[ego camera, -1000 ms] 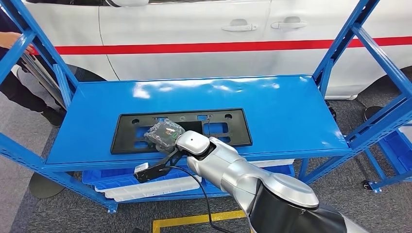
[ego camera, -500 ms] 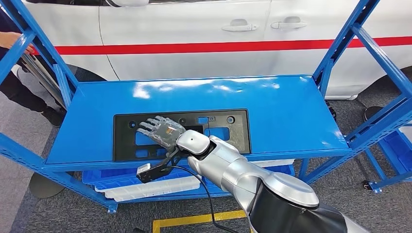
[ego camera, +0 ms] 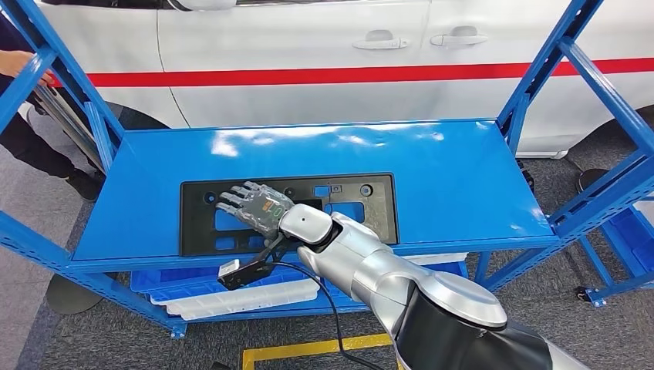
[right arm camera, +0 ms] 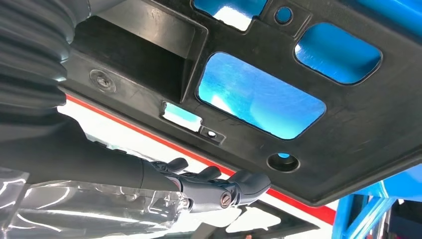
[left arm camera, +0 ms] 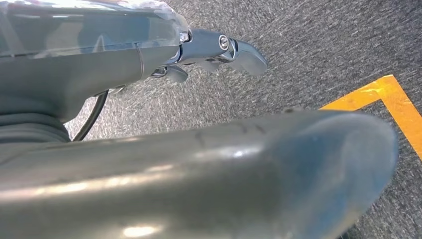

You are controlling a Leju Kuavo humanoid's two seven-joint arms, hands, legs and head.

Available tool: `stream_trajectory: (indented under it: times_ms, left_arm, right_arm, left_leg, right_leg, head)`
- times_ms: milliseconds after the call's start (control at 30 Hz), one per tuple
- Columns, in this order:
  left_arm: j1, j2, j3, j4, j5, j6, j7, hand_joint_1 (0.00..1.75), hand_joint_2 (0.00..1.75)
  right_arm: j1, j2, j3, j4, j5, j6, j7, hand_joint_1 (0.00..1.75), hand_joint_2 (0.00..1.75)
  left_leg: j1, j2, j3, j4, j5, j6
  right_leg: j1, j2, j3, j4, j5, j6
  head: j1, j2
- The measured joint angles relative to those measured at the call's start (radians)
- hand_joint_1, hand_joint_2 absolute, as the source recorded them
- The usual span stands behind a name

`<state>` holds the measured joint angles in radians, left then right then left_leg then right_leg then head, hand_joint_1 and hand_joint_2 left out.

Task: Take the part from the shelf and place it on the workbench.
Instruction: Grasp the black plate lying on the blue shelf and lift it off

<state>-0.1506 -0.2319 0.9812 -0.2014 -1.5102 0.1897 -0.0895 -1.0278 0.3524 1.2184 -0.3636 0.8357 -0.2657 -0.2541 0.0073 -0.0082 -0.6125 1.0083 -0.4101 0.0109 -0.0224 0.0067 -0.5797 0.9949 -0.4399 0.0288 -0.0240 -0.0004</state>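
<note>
On the blue shelf (ego camera: 463, 177), your right hand (ego camera: 251, 205) hovers over the black part (ego camera: 362, 212).
Its fingers (ego camera: 231, 197) are spread apart, gripping nothing.

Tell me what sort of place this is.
Probably a car assembly or service workshop: a white car with a red stripe stands behind a blue metal shelf, a black plastic car part lies on it, and yellow floor tape marks the grey carpet.
</note>
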Motion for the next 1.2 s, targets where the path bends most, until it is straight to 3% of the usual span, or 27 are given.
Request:
stream_trajectory:
  times_ms: [533,733,1000,1200]
  left_arm:
    - [0.0,0.0,0.0,0.0,0.007,-0.009,0.0,0.0,0.0]
    - [0.008,0.001,0.001,0.0,0.028,0.001,-0.002,0.0,0.0]
    - [0.012,0.007,0.003,0.0,0.037,0.004,-0.013,0.0,0.0]
    - [0.012,0.01,0.004,0.0,0.037,0.004,-0.015,0.0,0.0]
  right_arm:
    - [-0.047,-0.015,-0.044,-0.049,0.034,0.035,0.013,0.0,1.75]
    - [-0.072,-0.103,-0.118,-0.237,0.077,0.143,0.076,0.0,1.75]
    - [-0.111,-0.209,-0.202,-0.365,0.1,0.154,0.077,0.0,1.75]
    - [-0.138,-0.247,-0.221,-0.4,0.099,0.162,0.068,0.0,1.75]
  left_leg:
    - [0.0,0.0,0.0,0.0,0.0,0.0]
    - [0.0,0.0,0.0,0.0,0.0,0.0]
    - [0.0,0.0,0.0,0.001,0.0,0.0]
    - [0.0,0.0,0.0,0.001,0.0,0.0]
  right_leg:
    - [0.0,0.0,0.0,0.0,0.0,0.0]
    - [0.0,-0.001,0.0,0.0,0.0,0.0]
    - [0.0,-0.001,0.0,0.0,0.0,0.0]
    - [0.0,-0.001,0.0,0.0,0.0,0.0]
  head:
    - [0.0,0.0]
    - [0.0,0.0]
    - [0.0,0.0]
    - [0.0,0.0]
